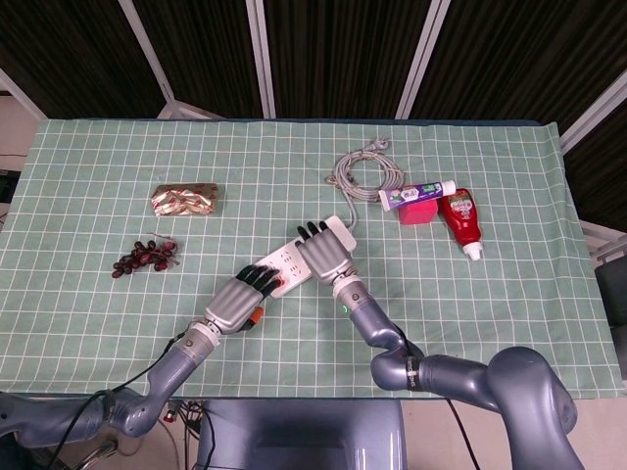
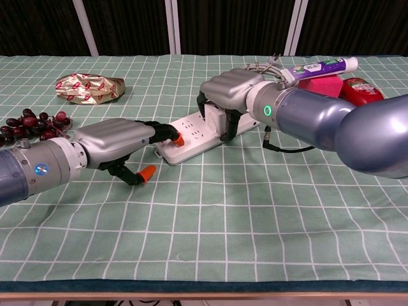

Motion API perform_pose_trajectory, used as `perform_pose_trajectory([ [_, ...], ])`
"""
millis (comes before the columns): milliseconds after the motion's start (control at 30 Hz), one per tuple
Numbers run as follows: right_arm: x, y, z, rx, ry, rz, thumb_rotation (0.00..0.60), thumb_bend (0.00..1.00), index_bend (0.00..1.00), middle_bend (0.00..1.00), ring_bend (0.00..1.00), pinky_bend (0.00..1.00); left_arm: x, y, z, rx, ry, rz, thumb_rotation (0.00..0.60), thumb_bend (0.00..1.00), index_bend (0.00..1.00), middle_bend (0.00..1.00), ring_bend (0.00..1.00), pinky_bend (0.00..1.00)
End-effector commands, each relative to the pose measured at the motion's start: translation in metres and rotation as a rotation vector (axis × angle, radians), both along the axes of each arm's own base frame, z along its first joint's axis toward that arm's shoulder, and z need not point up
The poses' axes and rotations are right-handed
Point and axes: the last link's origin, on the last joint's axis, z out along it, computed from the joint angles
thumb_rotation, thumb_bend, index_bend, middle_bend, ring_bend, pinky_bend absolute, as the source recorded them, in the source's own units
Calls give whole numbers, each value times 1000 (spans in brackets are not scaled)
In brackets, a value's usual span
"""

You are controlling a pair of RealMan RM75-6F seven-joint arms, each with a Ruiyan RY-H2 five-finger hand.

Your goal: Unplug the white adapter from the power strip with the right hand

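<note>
Grapes lay at 9 o'clock on the table, with a foil packet just beyond them toward 10 o'clock.

Left hand rested palm-down, its fingers pressing the near end of the strip, holding nothing.

The strip lay near table centre, running from 7 toward 1 o'clock.

Right hand covered the strip's far end; in the chest view its fingers were curled down around the adapter, gripping it. The adapter was seated in the strip.

A coiled cable lay at 12 o'clock of the strip. A toothpaste tube sat across a pink box at 2 o'clock, with a red bottle just right of them.
</note>
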Motion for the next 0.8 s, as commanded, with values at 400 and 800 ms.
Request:
perform_pose_trajectory([
  [400,4,-1,7,-56,-19,-4,600,759,598,206,175,239,0,-1,0,-4,-3,-3,600,524,189,106,49,129],
  [800,7,2,18,-109,-47,4,600,759,611,213,179,239,0,-1,2,0,-8,1,600,523,189,106,49,129],
])
